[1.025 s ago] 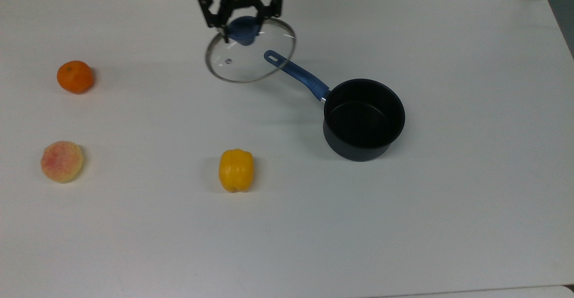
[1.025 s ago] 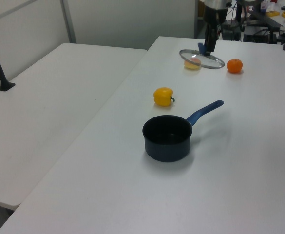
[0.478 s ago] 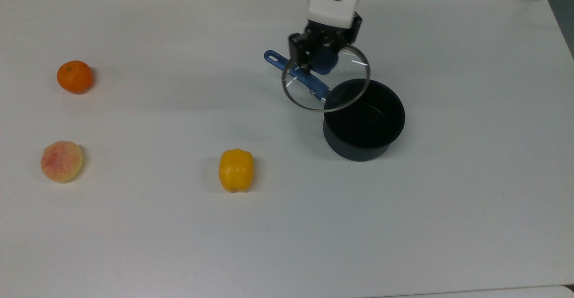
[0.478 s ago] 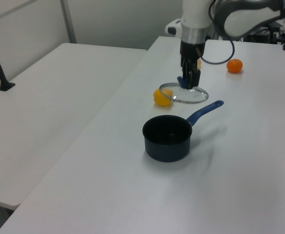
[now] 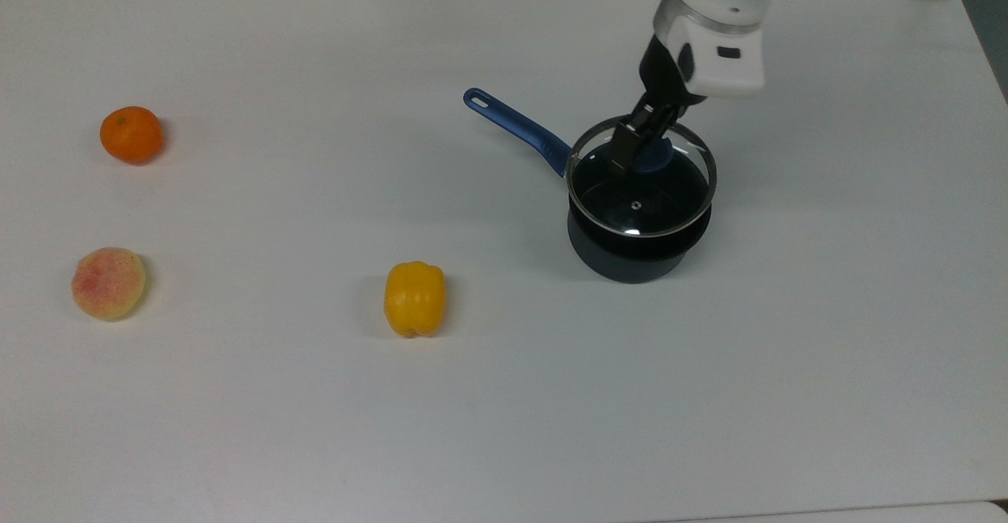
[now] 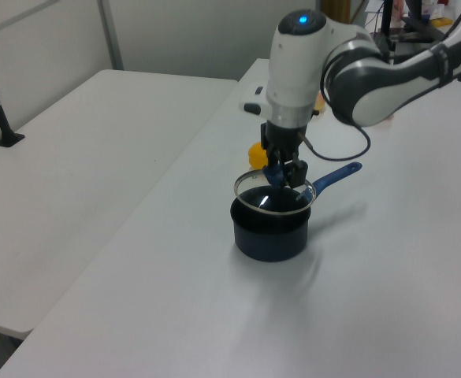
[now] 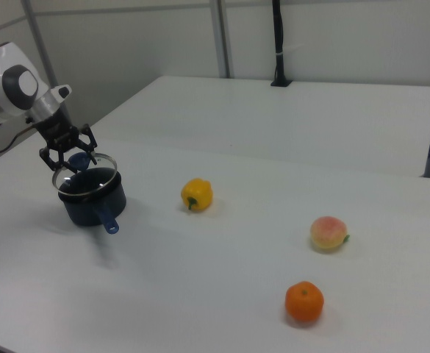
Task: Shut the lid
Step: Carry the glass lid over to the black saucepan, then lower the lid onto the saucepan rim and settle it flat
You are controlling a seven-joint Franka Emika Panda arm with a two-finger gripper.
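Observation:
The round glass lid (image 5: 642, 192) with a metal rim hangs just over the dark saucepan (image 5: 635, 255), almost lined up with its rim and slightly tilted. My gripper (image 5: 647, 147) is shut on the lid's blue knob (image 5: 654, 157). The pan's blue handle (image 5: 516, 125) points toward the top view's upper left. In the left view the lid (image 6: 273, 198) sits over the pan (image 6: 271, 232) under the gripper (image 6: 284, 175). In the right view the lid (image 7: 84, 171) hovers over the pan (image 7: 93, 198) with the gripper (image 7: 70, 156) on it.
A yellow bell pepper (image 5: 414, 298) lies to the top view's left of the pan. Farther left are an orange (image 5: 131, 135) and a peach (image 5: 108, 283). The white table (image 5: 787, 350) has free room to the top view's right and front.
The gripper carried the lid from the top view's upper middle rightward and down, from over the pan handle to above the pan's mouth.

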